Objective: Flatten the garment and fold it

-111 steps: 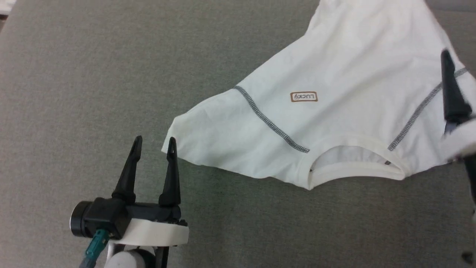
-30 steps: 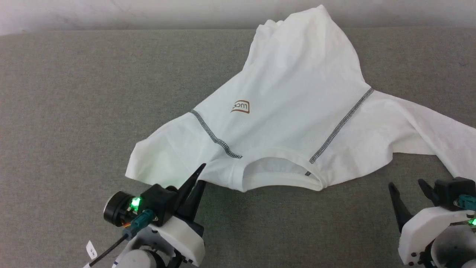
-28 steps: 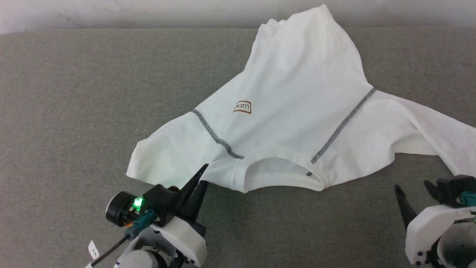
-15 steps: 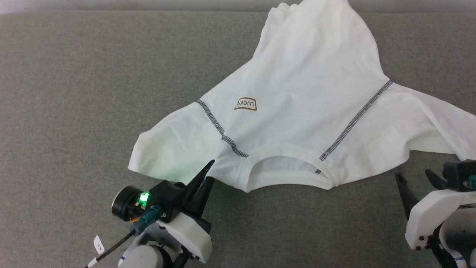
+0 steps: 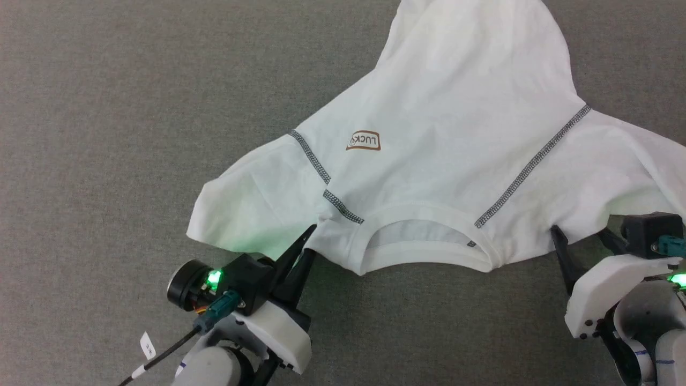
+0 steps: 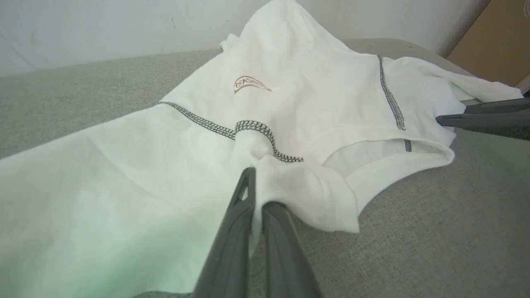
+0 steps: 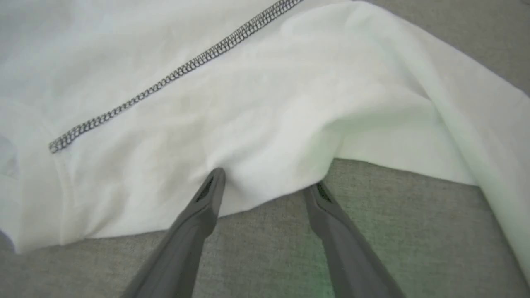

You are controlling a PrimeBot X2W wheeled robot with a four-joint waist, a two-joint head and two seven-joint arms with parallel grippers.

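shirt [image 5: 455,134]: rumpled on tabletop [image 5: 107,107], collar [image 5: 429,258] nearest | left pincer [image 5: 310,241]: pinching shoulder edge, seam [image 5: 328,190] now kinked | right pincer [image 5: 580,236]: spread, just crept up to other shoulder | guess: grabs next, then tug it flat

garment [image 5: 461,96] hem cut off above, sleeve [image 5: 646,161] cropped

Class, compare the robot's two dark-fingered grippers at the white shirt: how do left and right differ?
The left gripper has jaws shut, pinching the thin white long-sleeved shirt beside its collar; the right gripper has jaws open at the shoulder edge, gripping nothing. Both reach the shirt's near edge.
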